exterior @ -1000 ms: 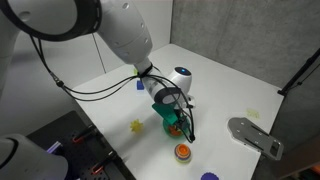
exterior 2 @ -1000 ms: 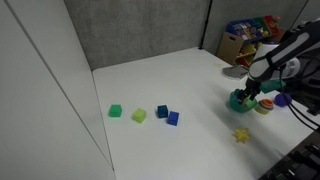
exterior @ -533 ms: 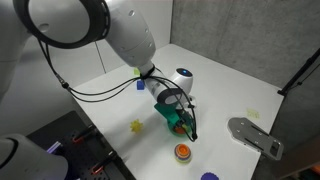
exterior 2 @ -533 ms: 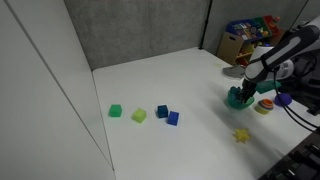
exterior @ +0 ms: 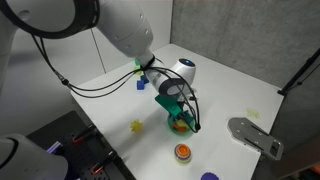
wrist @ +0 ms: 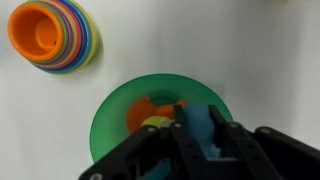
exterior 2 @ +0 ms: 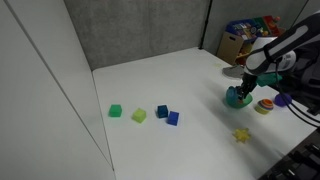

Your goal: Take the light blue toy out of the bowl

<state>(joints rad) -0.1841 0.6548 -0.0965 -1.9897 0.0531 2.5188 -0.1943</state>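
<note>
In the wrist view the teal-green bowl (wrist: 108, 120) lies straight below me. My gripper (wrist: 197, 112) reaches down into it, shut on the light blue toy (wrist: 197, 130), which sits between the two black fingers. An orange piece (wrist: 143, 110) and a yellow-green piece (wrist: 156, 122) lie in the bowl beside the toy. In both exterior views the gripper (exterior: 181, 117) (exterior 2: 241, 91) hangs low over the bowl (exterior: 170, 122) (exterior 2: 236, 100), and the fingers hide the toy in the first.
A stack of rainbow cups with an orange top (wrist: 48, 35) (exterior: 183, 152) stands near the bowl. A small yellow toy (exterior: 136, 126) (exterior 2: 241, 134) lies on the white table. Several cubes (exterior 2: 139, 115), green, yellow-green and dark blue, sit further off. A grey object (exterior: 255, 136) lies at the table edge.
The jaws were open around the light blue toy and have closed on it. The wrist has shifted slightly over the bowl.
</note>
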